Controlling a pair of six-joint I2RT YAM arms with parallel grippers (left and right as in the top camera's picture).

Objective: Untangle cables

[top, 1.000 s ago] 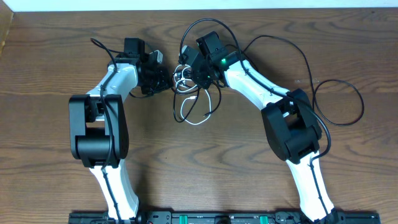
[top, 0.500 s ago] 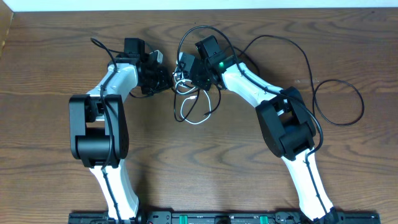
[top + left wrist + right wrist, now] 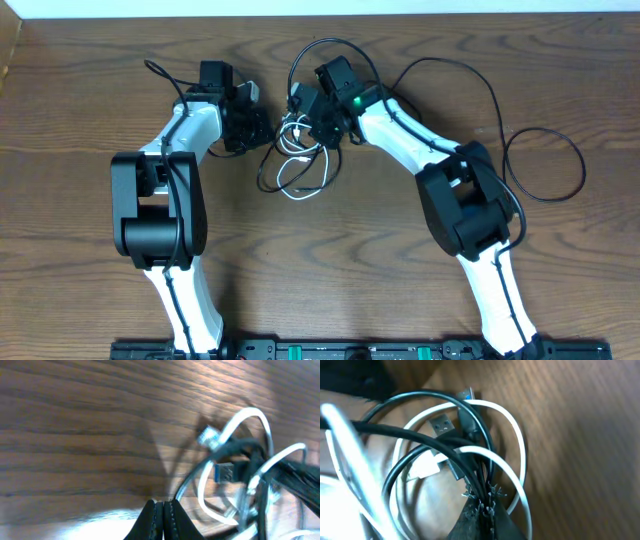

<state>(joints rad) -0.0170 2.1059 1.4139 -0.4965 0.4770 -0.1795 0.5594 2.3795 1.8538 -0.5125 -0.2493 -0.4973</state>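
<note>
Cables (image 3: pixel 470 462) have slid leftward, stretched between left pincer (image 3: pixel 163 512) and right pincer (image 3: pixel 481 510) (both clamped on them).

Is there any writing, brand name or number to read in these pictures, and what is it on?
None can be read.
The cables, their metal plug and the wooden table show no lettering.
The rail at the bottom edge has green marks too small to read.

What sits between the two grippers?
The knot of white and black cables fills the gap between left gripper and right gripper, in the overhead view.
</note>
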